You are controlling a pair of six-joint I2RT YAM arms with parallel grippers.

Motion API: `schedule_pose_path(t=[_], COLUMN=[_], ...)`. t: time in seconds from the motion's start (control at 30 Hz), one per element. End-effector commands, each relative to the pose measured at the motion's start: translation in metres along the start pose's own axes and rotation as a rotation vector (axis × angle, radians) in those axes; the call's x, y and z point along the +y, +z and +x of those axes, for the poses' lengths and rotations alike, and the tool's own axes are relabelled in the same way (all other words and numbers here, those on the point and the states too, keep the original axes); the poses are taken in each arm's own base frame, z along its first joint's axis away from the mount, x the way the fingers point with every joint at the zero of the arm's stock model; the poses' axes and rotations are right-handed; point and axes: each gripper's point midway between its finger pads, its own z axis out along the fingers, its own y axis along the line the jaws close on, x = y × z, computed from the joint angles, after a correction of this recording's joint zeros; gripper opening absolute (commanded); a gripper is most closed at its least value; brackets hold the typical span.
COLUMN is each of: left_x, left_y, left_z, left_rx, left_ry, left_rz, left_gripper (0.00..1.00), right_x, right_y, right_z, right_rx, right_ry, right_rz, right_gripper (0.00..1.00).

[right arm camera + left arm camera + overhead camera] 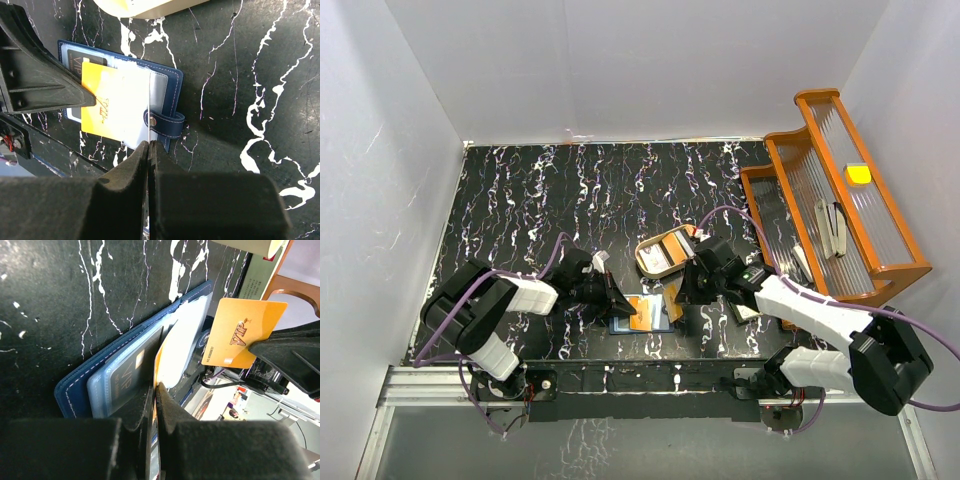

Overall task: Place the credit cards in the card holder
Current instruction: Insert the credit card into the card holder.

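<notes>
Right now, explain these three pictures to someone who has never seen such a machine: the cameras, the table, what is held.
These are two robot arms bolted to a black marbled table, each ending in a two-finger gripper. One picture looks down from above. The other two come from cameras on the left and right wrists. On the table are a navy-blue folding card holder and a tan rounded tray, with an orange ribbed rack at the right. The left gripper is shut on an orange plastic card at the holder's clear pocket. The right gripper is shut on a second orange card close by.
</notes>
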Motion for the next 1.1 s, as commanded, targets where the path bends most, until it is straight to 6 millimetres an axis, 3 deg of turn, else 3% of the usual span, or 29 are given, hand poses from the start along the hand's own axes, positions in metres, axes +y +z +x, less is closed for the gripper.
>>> schedule_pose_path(t=[0.0,0.17,0.47,0.7,1.07], left_x=[0.028,0.03,0.031,0.035,0.033], left_y=[-0.002,-0.006,-0.011,-0.004,-0.014], left_z=[0.002,0.0,-0.004,-0.002,-0.016], left_rx=[-0.035,-0.016,-0.037,-0.07,-0.175], left_ry=[0.0,0.07,0.091,0.022,0.058], left_rz=[-0.118,-0.165,-0.199,-0.149,-0.169], left_gripper=[0.0,0.0,0.0,0.0,0.0], right_x=[0.009,0.009,-0.018,-0.021,-0.023], right_y=[0.0,0.007,0.021,0.021,0.02], right_z=[-0.007,0.002,0.016,0.018,0.02], right_rx=[-0.029,0.005,0.042,0.044,0.04], right_ry=[0.015,0.019,0.017,0.014,0.014], right_rz=[-0.036,-0.053,0.044,0.053,0.056], right_gripper=[0.0,0.0,0.0,0.0,0.0])
